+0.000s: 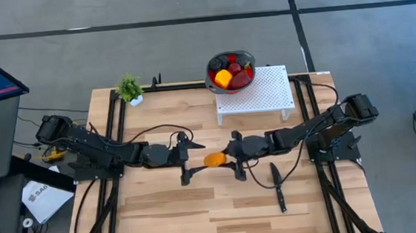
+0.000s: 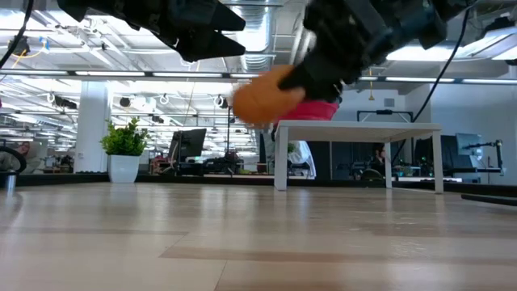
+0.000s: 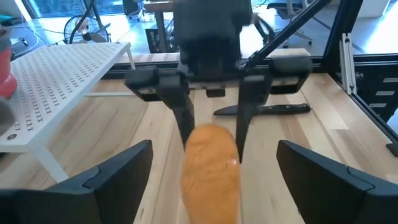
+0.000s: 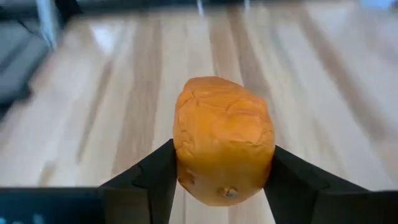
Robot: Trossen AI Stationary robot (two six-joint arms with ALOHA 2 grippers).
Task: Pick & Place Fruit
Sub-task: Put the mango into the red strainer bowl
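Note:
An orange fruit (image 1: 214,160) hangs in the air over the middle of the table, between the two grippers. My right gripper (image 4: 222,152) is shut on it, coming from the table's right. My left gripper (image 3: 214,149) faces it from the left and is open wide, one finger on either side of the fruit's near end, touching nothing. The low view shows the orange fruit (image 2: 262,97) well above the tabletop. Several more fruits, yellow, red and dark, lie in the red bowl (image 1: 245,56) by the table's far edge. My right gripper pinches the orange fruit between its two fingers (image 4: 158,171), one on each of the fruit's sides (image 4: 186,155). The fingers slant downward and come from the table's right. The fruit is lifted clear of the table and sticks out past the fingertips toward my left gripper.
The bowl sits at the left end of a white perforated stand (image 1: 265,89). A black-handled knife (image 1: 278,186) lies on the table near the right arm. A small potted plant (image 1: 129,89) stands at the far left corner. Bare wood lies along the near edge.

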